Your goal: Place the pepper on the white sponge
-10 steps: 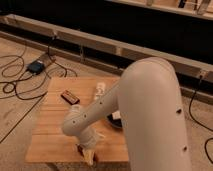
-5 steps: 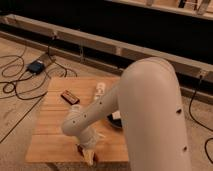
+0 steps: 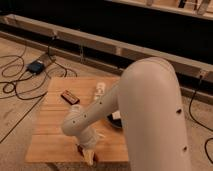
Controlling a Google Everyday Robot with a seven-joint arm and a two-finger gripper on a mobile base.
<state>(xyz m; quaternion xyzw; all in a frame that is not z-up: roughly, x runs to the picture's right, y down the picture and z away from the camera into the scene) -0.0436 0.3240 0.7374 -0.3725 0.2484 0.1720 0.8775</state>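
Note:
My gripper (image 3: 86, 149) is low over the front edge of the wooden table (image 3: 52, 130), at the end of the white arm (image 3: 145, 115) that fills the right of the view. A small dark red bit, seemingly the pepper (image 3: 80, 148), shows at the gripper's left side. A cream block, seemingly the white sponge (image 3: 90, 158), lies right under the gripper at the table's front edge. The gripper hides most of both, so I cannot tell whether the pepper touches the sponge.
A flat dark brown bar (image 3: 70, 96) lies at the back left of the table. A slim white bottle-like object (image 3: 100, 90) lies at the back middle. A dark bowl (image 3: 114, 120) sits half hidden behind the arm. Cables and a blue box (image 3: 36, 66) are on the floor to the left.

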